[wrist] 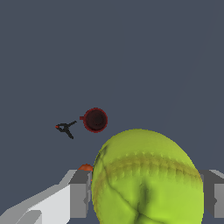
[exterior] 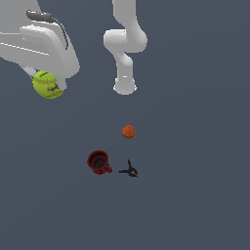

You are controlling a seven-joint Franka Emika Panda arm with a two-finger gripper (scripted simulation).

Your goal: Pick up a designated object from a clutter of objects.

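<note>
The yellow-green softball with a curved seam is held in my gripper (exterior: 49,84), raised well above the surface at the exterior view's upper left. In the wrist view the ball (wrist: 146,179) fills the space between my two grey fingers (wrist: 79,194), which are shut on it. The rest of the clutter lies on the floor below: a dark red mug (exterior: 99,162), a small orange ball (exterior: 128,131) and a tiny black clamp with red tips (exterior: 130,171).
The arm's white base (exterior: 125,84) stands at the back centre. In the wrist view the mug (wrist: 95,120) and clamp (wrist: 65,128) lie far below, and the orange ball (wrist: 85,167) peeks from behind a finger. The dark grey floor (exterior: 195,195) surrounds them.
</note>
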